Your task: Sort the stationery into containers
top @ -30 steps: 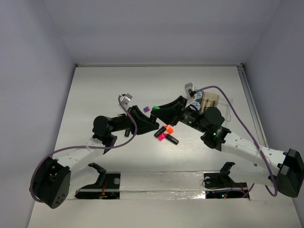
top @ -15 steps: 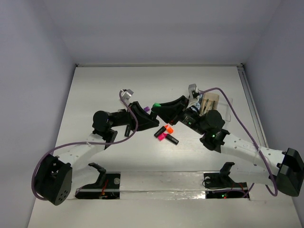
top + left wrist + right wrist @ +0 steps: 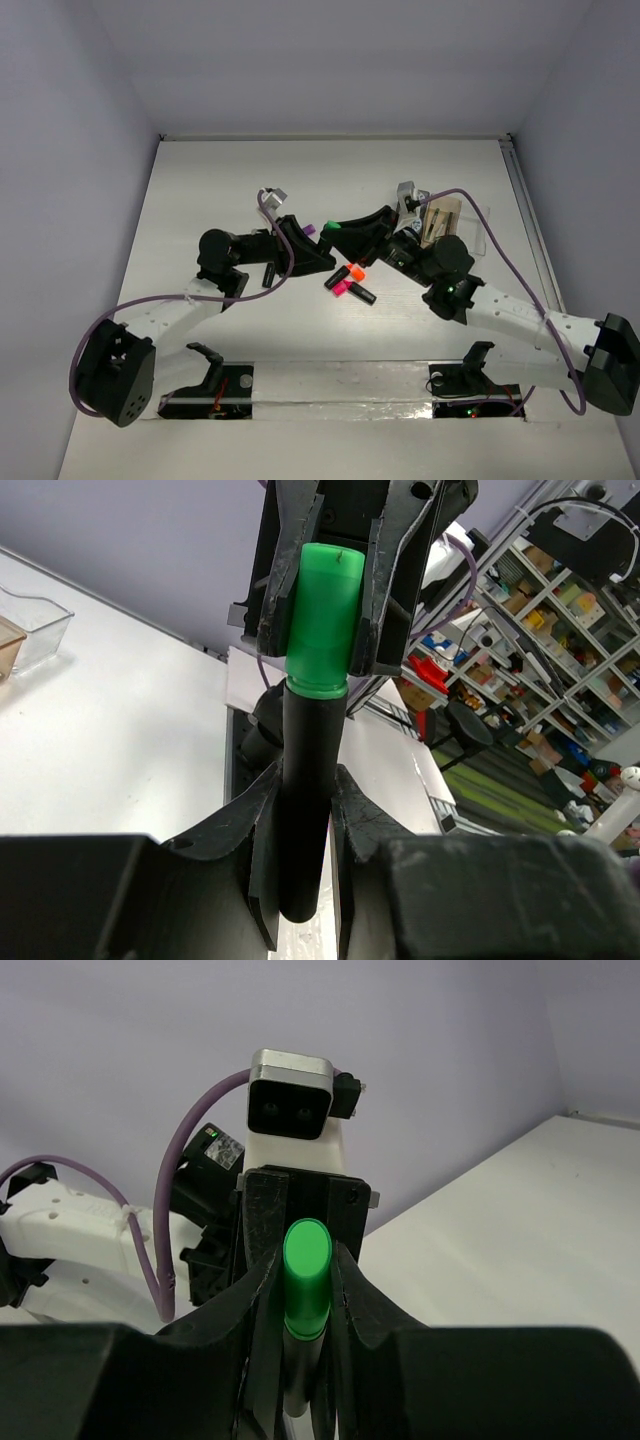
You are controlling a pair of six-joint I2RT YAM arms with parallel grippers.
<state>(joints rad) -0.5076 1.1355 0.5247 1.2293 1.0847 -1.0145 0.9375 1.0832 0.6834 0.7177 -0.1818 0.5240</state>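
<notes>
Since a capped marker can't really be handled at both ends one-handed, the green-capped highlighter [image 3: 308, 740] is gripped from either end and held up in the air over the middle of the table [image 3: 230, 180]. Its black body [image 3: 303, 880] is pinched in the left gripper [image 3: 305, 825], jaws drawn in narrow around the barrel. The green cap [image 3: 306, 1270] is clamped by the right gripper [image 3: 303, 1260], jaws set about as narrow. The two grippers face each other across the upright marker, one gripping above the other, which is pretty much what's wanted for seating a cap or tugging one off; which is meant can't be told. In the left wrist view the cap looks fully seated on the barrel, no gap seen. Nearly below the grippers, two uncapped markers [image 3: 356, 270] and their loose orange and pink caps [image 3: 340, 288] are seen lying close together on the table, with a loose purple cap [image 3: 309, 229] just beside the left gripper, so plenty is probably yet to be sorted. The clear box [image 3: 440, 215] with its tan insert is parked by the right arm, near but not under the held marker, so a short carry is likely needed. The small dark holder can't be picked out.
</notes>
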